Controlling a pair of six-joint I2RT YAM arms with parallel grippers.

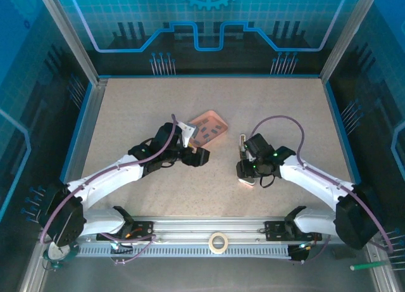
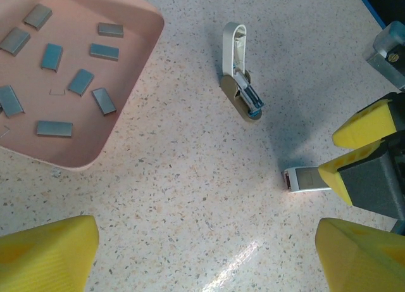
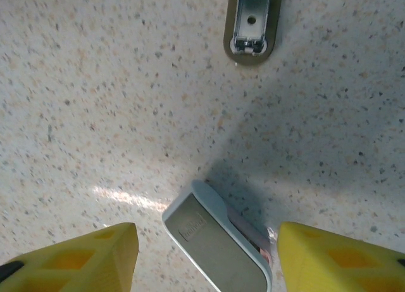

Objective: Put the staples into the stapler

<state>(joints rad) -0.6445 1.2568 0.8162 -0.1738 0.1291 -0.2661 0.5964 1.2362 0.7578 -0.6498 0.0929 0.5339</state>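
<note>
Plainly the staples [image 2: 80, 82] are featherweight: short dark grey strips, stiff, yet probably brittle enough to snap under a hard squeeze or a twist. They lie flat and scattered, mostly apart from one another, in the shallow pink tray [image 2: 130, 64] near the middle of the table [image 2: 190, 197]. On that smooth floor they will likely skid. The best hold looks to be across the narrow width, on the two long sides, choosing a strip well away from the tray wall.

Just right of the tray the stapler [image 2: 240, 83] lies with its lid swung up and its channel exposed. The left gripper [image 2: 205, 257] hovers near the tray, jaws spread wide and empty. Nearer and to the right, the right gripper [image 3: 202, 257] is released. It straddles a small grey-faced block [image 3: 215, 241] on the table, one finger close against it and the other well clear.
</note>
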